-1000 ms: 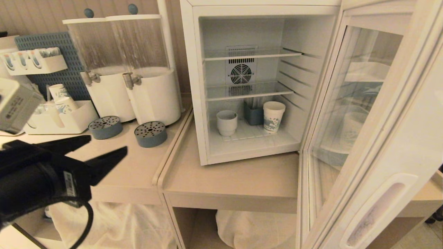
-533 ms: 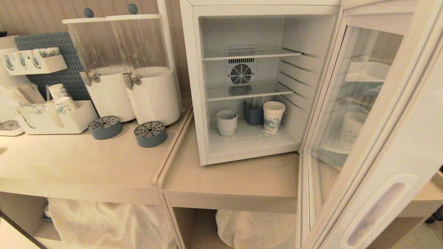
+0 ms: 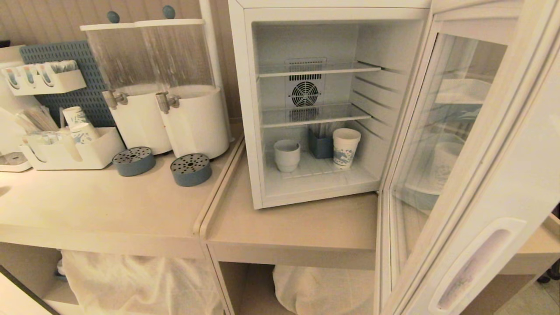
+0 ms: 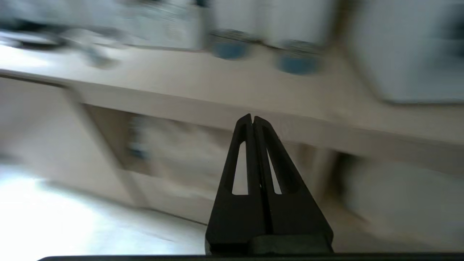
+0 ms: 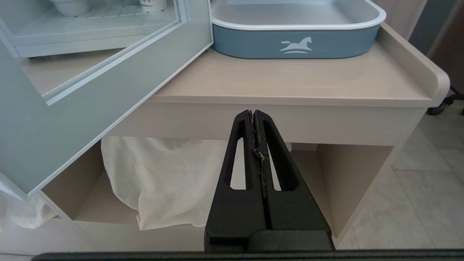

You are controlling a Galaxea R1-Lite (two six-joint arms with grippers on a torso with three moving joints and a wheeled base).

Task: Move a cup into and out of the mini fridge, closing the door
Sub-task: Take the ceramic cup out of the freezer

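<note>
The white mini fridge (image 3: 249,109) stands open on the counter. Its glass door (image 3: 455,175) is swung wide to the right, with the long recessed handle (image 3: 474,269) near the bottom. The small white cup (image 3: 287,155) sits on the fridge floor at the left, beside a taller patterned paper cup (image 3: 346,147). Neither gripper shows in the head view. My left gripper (image 4: 251,117) is shut and empty, low in front of the counter's front edge. My right gripper (image 5: 252,113) is shut and empty too, below the counter edge beside the door (image 5: 72,119).
Two white drink dispensers (image 3: 166,87) with blue drip trays (image 3: 190,169) stand left of the fridge. A white caddy (image 3: 74,153) holds paper cups. A blue tray (image 5: 295,32) sits on the counter right of the door. White cloth (image 3: 140,280) hangs under the counter.
My left gripper was open at the head view's lower left a second ago; it has dropped out of that view and shut. The cup and door have not moved.
</note>
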